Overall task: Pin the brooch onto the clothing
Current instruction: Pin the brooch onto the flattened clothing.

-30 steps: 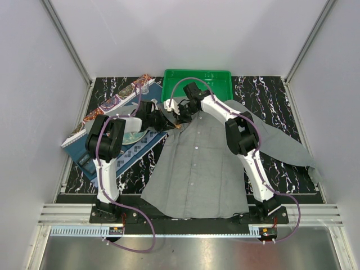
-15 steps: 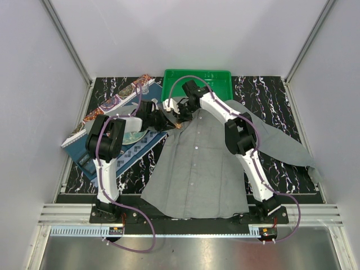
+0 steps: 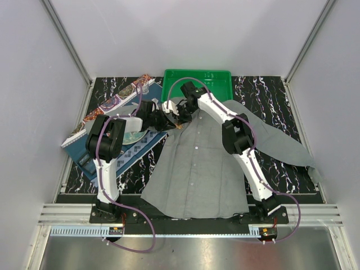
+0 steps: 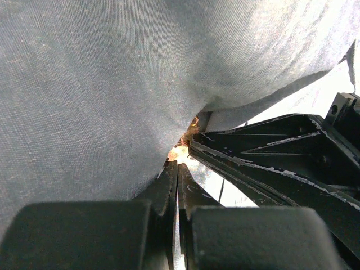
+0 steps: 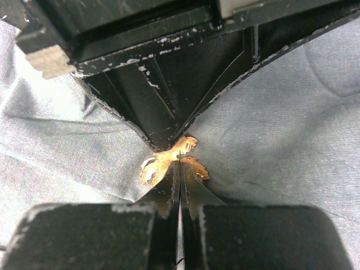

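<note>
The grey shirt (image 3: 197,163) lies flat on the table, collar toward the far side. Both grippers meet tip to tip at its upper left shoulder. The brooch (image 5: 169,160) is a small gold-orange ornament lying against the fabric; it also shows as an orange speck in the top view (image 3: 178,126). My right gripper (image 5: 180,169) is shut on the brooch. My left gripper (image 4: 177,164) is shut at a bunched fold of the shirt (image 4: 112,84), its tips just short of the brooch (image 4: 181,151). From the right wrist it appears as a black wedge (image 5: 169,84) pointing at the brooch.
A green tray (image 3: 197,79) stands behind the shirt. A dark blue patterned placemat (image 3: 107,154) with a round plate (image 3: 132,135) lies to the left, under the left arm. A patterned strip (image 3: 115,102) lies at the far left. The shirt's right sleeve (image 3: 281,143) reaches toward the right edge.
The right arm's wrist has shifted slightly left toward the left gripper. The grippers stay together at the shirt's shoulder.
</note>
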